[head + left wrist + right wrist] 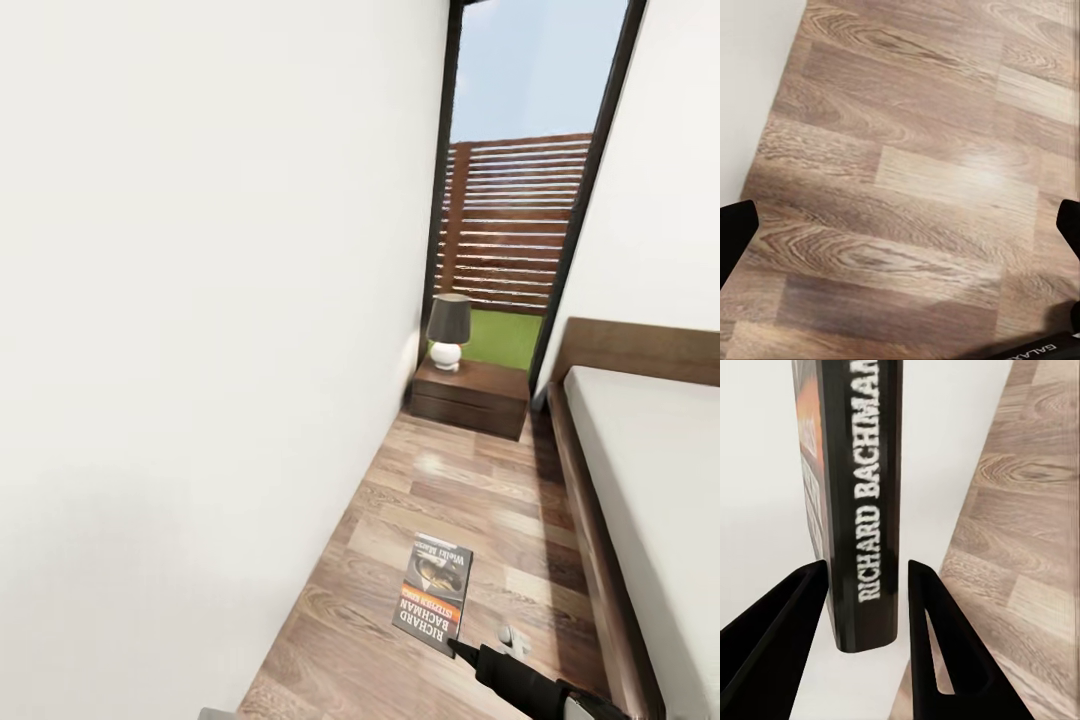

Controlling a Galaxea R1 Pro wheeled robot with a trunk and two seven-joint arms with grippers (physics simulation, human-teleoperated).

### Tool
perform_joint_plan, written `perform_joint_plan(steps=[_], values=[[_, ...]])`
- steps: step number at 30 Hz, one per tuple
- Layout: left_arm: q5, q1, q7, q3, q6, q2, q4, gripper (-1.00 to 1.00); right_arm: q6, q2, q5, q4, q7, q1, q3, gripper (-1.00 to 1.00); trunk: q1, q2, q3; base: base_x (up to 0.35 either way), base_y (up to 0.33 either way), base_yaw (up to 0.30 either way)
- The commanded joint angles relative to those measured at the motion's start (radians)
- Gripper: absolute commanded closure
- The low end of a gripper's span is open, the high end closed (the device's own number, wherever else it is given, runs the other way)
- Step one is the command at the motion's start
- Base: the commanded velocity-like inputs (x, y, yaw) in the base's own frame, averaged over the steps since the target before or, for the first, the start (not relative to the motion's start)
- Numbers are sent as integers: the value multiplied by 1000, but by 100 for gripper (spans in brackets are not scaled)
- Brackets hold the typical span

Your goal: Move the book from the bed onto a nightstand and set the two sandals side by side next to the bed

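Head view: wood-plank floor, white wall

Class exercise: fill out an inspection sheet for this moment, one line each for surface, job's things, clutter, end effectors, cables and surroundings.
Surface: brown wood-plank floor, narrow strip between white wall and bed.
Job's things: book held above floor by right end effector; nightstand ahead beside the headboard.
Clutter: lamp on the nightstand.
End effectors: right shut on the book's spine; left end effector open, fingers spread over bare floor.
Cables: nothing seen.
Surroundings: tall window, slatted fence, grass.
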Motion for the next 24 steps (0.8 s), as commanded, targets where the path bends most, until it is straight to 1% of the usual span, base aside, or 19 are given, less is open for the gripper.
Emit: perform_joint_plan(steps=[1, 24], values=[[-10, -1, -4, 8, -4, 0, 0, -100, 6, 0, -7, 1, 3, -1, -3, 100, 0, -1, -1, 4, 0, -274], [-10, -1, -4, 8, -4, 0, 0, -100, 6, 0, -7, 1, 3, -1, -3, 100, 0, -1, -1, 7, 0, -281]])
